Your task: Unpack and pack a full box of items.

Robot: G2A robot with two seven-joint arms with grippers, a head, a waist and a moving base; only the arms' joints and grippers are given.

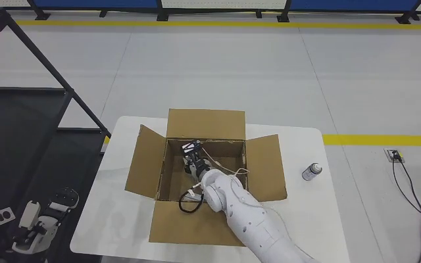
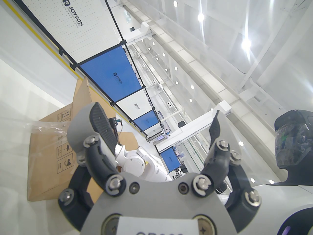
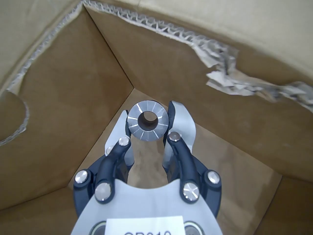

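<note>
cardboard box (image 1: 263, 176) stood open in the middle of the white table (image 1: 309, 217), all four flaps folded outward. it looked light and fairly stiff, but the corrugated rim (image 3: 225, 74) of one wall was torn and ragged. i judged that edge too weak to take any load or pull, so the box would be better held by a sound wall or by its base.

the right arm reached down into the box from the near side. the right gripper (image 3: 148, 118) hung low inside, towards the far wall. its jaws were closed on a slotted metal collet (image 3: 159, 124), one finger on either side of the round body. whether the collet touched the floor of the box could not be told.

the left gripper (image 2: 157, 113) was turned upward, away from the table, with its jaws spread wide and nothing between them.

a small can (image 1: 311, 171) stood on the table to the right of the box, well apart from it.

the collet seemed to be solid steel: dense for its size, rigid and smooth, so it was likely to slip if pinched lightly. the cylindrical flank, where the fingers sat, looked like the safest hold, with the slotted face left free.
</note>
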